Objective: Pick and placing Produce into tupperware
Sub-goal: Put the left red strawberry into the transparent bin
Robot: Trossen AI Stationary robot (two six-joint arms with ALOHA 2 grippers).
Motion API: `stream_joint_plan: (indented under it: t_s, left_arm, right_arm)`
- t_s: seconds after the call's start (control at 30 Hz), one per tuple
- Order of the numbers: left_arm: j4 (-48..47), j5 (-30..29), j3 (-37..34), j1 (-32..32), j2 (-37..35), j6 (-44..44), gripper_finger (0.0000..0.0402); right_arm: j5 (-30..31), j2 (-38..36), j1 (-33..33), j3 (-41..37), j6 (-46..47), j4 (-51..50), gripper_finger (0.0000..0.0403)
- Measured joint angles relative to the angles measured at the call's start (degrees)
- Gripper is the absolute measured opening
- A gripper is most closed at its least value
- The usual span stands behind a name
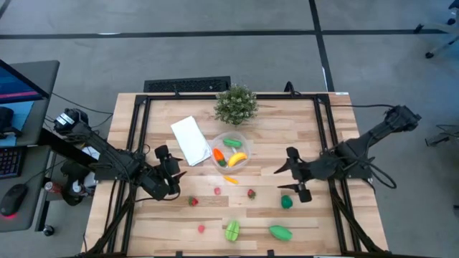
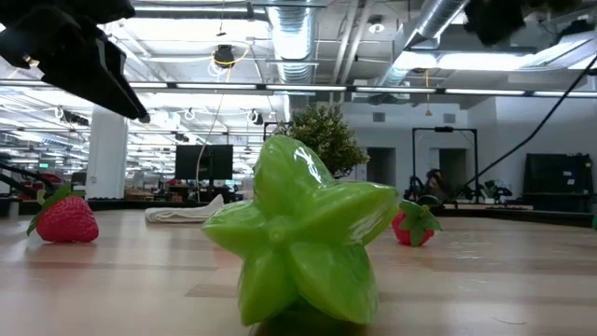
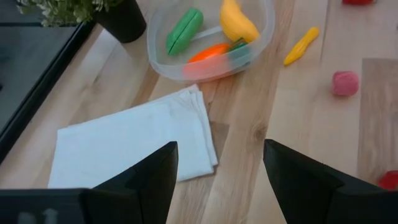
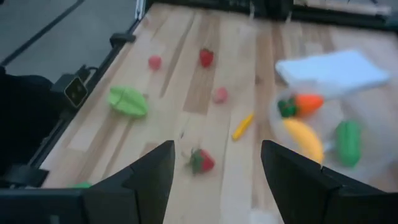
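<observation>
Round clear plastic tupperware point(image 1: 229, 151) near the wooden table's point(image 1: 337, 229) far-edge middle holds banana, carrot and a green piece; other toy produce point(image 1: 280, 232) lies toward the near edge. Left gripper point(image 1: 174, 174) and right gripper point(image 1: 288, 179), jaws apart, hold nothing; next comes another pickup

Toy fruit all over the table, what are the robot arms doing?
They're sorting toy food into the clear bowl. A banana, a carrot and a green piece are already inside. Both the left gripper and the right gripper hover open and empty, with strawberries and other pieces waiting on the table.
</observation>
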Motion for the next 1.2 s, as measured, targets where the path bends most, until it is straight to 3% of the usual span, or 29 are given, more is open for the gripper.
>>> stream_joint_plan:
  t_s: [0.23, 0.57, 0.73, 1.0, 1.2]
  left_arm:
    - [1.73, -1.92, 0.0, 0.0, 0.0, 0.76, 0.0229]
    - [2.84, -2.95, 0.0, 0.0, 0.0, 1.26, 0.0229]
    - [3.38, -2.92, 0.0, 0.0, 0.0, 1.2, 0.0229]
    - [8.94, 13.23, 0.0, -0.66, 1.49, 5.67, 0.0229]
    - [14.58, 15.65, 0.02, -2.98, 6.55, 8.15, 0.0229]
  right_arm:
    - [-0.19, -3.28, 1.64, -8.31, 10.69, 2.36, 0.0234]
    - [0.05, -3.18, 10.09, -9.98, 27.51, 0.15, 0.0234]
    - [5.61, -3.2, 14.49, -9.98, 32.1, 0.56, 0.0234]
    - [12.11, -3.18, 18.75, -9.98, 32.69, 0.71, 0.0234]
    - [14.37, -0.52, 20.25, -9.98, 32.35, 2.28, 0.0234]
